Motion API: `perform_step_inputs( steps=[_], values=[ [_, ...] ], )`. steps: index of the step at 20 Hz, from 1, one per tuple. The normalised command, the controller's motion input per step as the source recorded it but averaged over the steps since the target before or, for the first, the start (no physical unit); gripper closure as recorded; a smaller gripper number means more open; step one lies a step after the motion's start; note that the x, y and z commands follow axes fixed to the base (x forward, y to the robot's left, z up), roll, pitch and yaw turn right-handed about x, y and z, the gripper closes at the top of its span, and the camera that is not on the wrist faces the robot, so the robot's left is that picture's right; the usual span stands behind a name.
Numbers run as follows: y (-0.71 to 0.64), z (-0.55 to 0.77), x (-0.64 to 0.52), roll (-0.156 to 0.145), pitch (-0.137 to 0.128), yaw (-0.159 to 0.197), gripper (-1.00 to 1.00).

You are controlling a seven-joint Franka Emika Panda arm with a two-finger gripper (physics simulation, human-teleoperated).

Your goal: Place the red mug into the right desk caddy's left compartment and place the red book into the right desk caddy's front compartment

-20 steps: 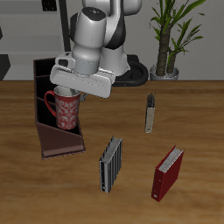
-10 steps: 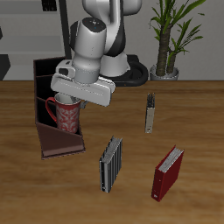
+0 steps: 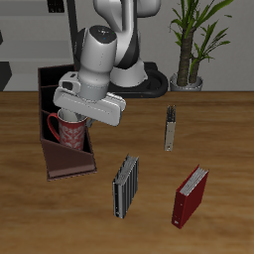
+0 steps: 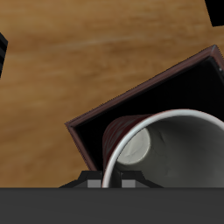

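Lower now than a second ago, the red mug (image 3: 67, 130) has sunk further between the walls of the right desk caddy (image 3: 65, 159), and the arm has leaned over it toward the caddy's side of the table (image 3: 223, 129).

From the exterior view, the caddy is a long dark box running front to back, its sloped low end nearest the table's front edge. The mug is upright in a section just behind that sloped end, handle pointing outward over the caddy's outer wall; most of it shows above the walls. The gripper (image 3: 75, 116) sits directly over the mug's rim, but the white hand body hides the fingers, so I cannot tell whether they are clamped on the rim or parted.

The wrist view adds what the outside camera misses: the mug's pale grey inside and rim (image 4: 179, 149), seen straight down, with the caddy's dark wall corner close beside it and little room to spare. Its fingertips are visible there, at the bottom edge.

Well apart on open wood, the red book (image 3: 190, 195) stands near the front edge, a grey striped book (image 3: 125, 186) beside it, a slim light grey book (image 3: 172, 128) farther back.
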Motion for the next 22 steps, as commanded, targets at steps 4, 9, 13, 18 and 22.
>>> perform_step_inputs(
  steps=[4,9,13,18,22],
  values=[
    [-0.02,-0.07,0.05,-0.005,0.017,-0.015,1.00],
    [0.01,-0.14,0.02,0.004,0.022,-0.018,1.00],
    [0.00,-0.12,0.03,-0.003,0.015,-0.023,1.00],
    [0.05,-0.10,0.02,0.005,0.021,0.002,1.00],
    [0.02,-0.13,0.06,-0.009,0.031,-0.015,1.00]
  ],
)
